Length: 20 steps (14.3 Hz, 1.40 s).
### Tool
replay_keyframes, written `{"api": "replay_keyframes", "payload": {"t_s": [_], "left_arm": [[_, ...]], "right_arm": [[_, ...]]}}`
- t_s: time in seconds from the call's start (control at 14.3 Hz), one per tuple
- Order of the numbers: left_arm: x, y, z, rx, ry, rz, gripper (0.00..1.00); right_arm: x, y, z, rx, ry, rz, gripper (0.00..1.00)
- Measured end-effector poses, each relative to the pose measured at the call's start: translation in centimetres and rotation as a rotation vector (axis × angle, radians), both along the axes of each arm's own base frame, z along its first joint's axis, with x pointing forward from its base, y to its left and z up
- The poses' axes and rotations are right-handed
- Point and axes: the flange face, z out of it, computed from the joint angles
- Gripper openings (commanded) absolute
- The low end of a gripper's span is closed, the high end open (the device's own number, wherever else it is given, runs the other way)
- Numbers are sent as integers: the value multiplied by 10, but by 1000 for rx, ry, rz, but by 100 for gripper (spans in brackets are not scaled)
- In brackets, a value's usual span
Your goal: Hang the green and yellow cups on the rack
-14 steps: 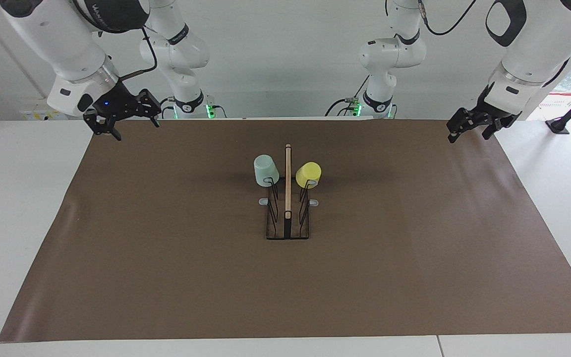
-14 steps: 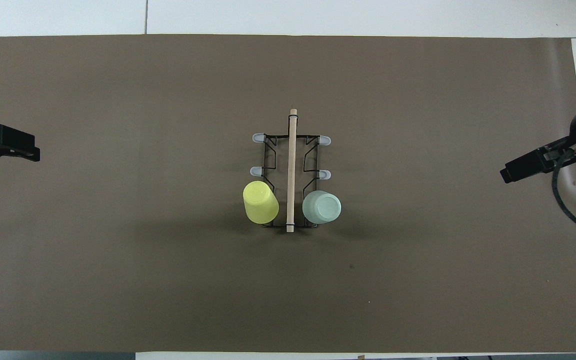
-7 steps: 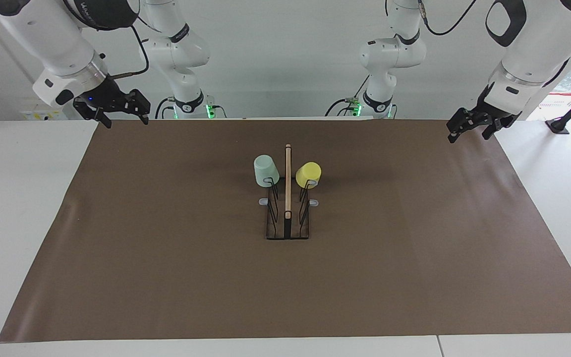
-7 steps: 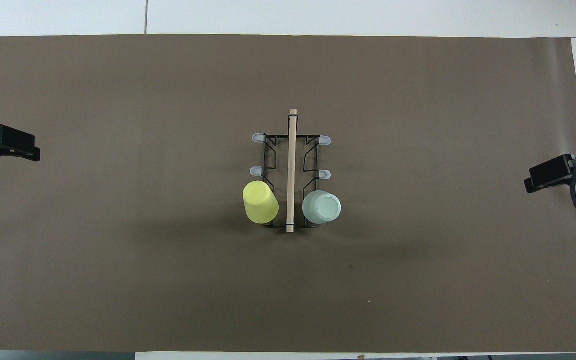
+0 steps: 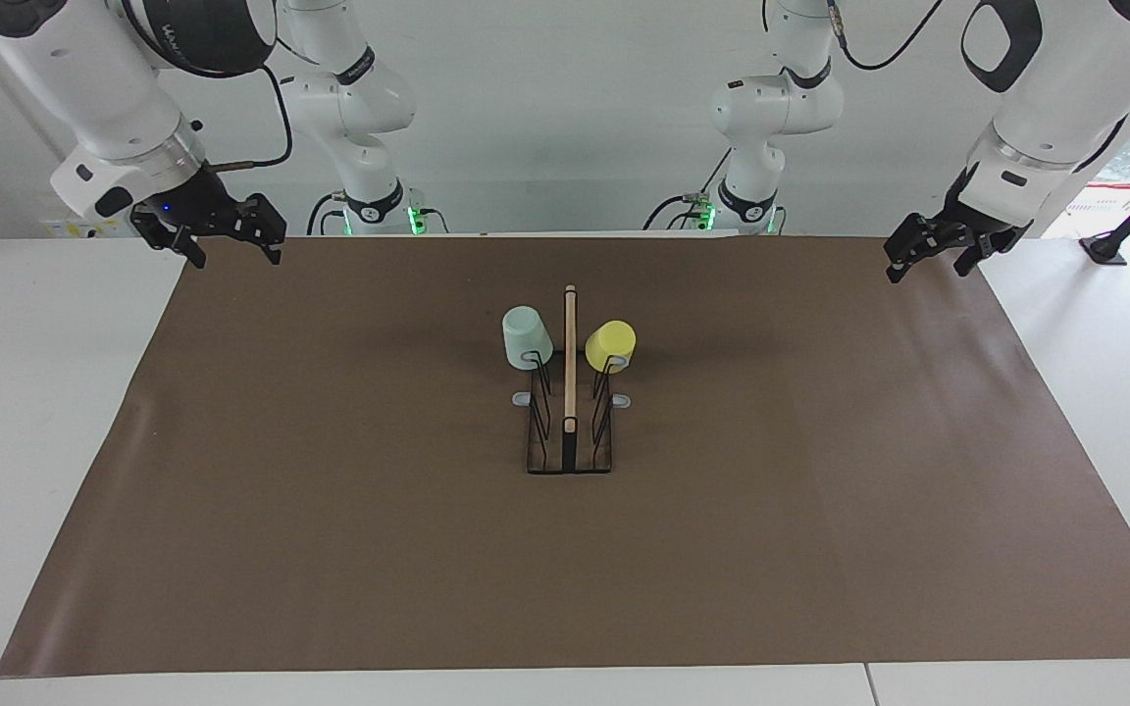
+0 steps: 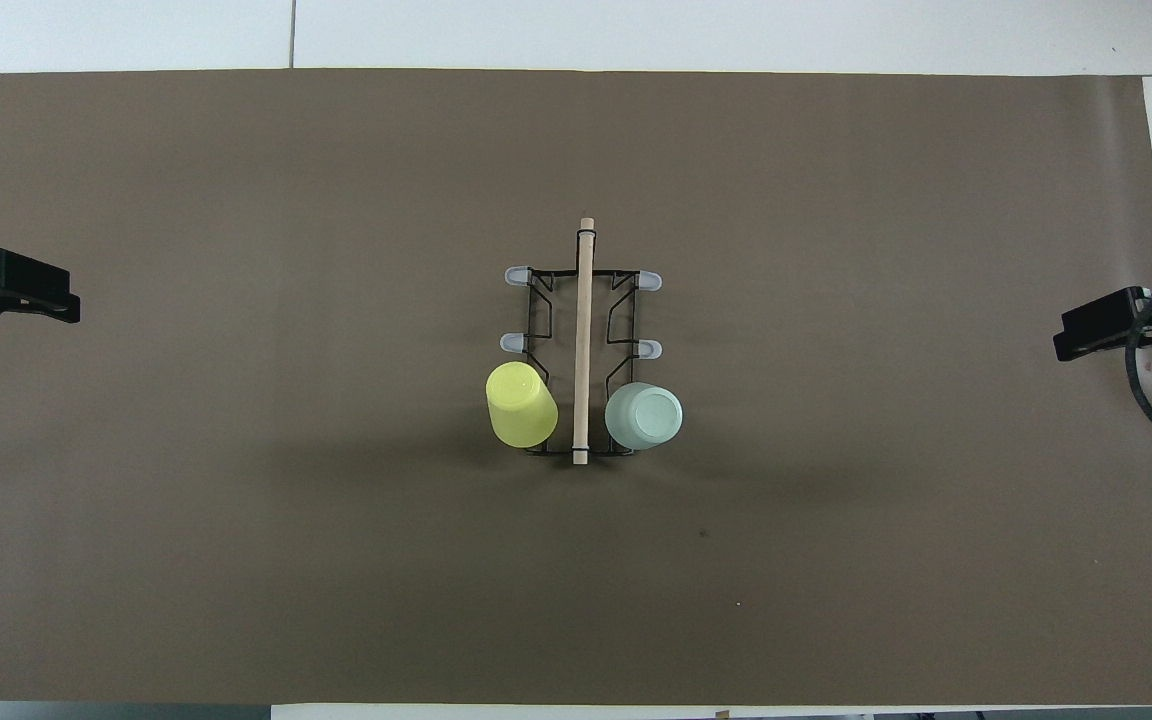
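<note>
1. A brown mat (image 5: 330,510) covers most of the white table (image 5: 35,412); a pale wall stands at the robots' end, and bare white tabletop shows past the mat at both arm ends.
2. The rack (image 5: 570,412) (image 6: 582,345), black wire with a light-wood top bar, stands at the mat's centre, the bar running toward and away from the robots.
3. The green cup (image 5: 526,337) (image 6: 644,415) hangs upside down on the prong nearest the robots, on the rack's side toward the right arm's end; in the overhead view it sits at about 4 o'clock from the rack's middle.
4. The yellow cup (image 5: 611,345) (image 6: 520,404) hangs tilted on the matching prong toward the left arm's end, at about 8 o'clock in that view.
5. Four grey-tipped prongs farther from the robots are bare.
6. The right gripper (image 5: 227,240) (image 6: 1106,333) hangs over the mat's edge at its own end, fingers spread wide, holding nothing.
7. The left gripper (image 5: 928,257) (image 6: 21,295) hangs over the mat's edge at its end, fingers parted, holding nothing.
</note>
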Motion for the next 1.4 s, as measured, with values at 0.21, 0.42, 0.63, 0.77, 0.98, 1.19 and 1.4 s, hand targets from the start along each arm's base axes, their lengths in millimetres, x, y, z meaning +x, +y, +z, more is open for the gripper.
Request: {"api": "replay_keyframes", "payload": {"t_s": [0.21, 0.42, 0.63, 0.77, 0.98, 1.19, 1.4], "left_arm": [[0, 0, 0, 0, 0, 0, 100], [0, 0, 0, 0, 0, 0, 100], [0, 0, 0, 0, 0, 0, 100], [0, 0, 0, 0, 0, 0, 100], [-1, 0, -1, 0, 6, 0, 100], [-1, 0, -2, 0, 9, 1, 100], [-1, 1, -2, 0, 10, 2, 100]], "right_arm": [[0, 0, 0, -5, 0, -15, 100], [-2, -3, 1, -8, 2, -15, 100], [-10, -6, 3, -7, -3, -12, 100], [-8, -7, 10, -10, -62, -13, 100], [-5, -11, 13, -18, -91, -20, 100], [-4, -14, 14, -40, -99, -19, 100], [-4, -14, 15, -40, -101, -19, 100]]}}
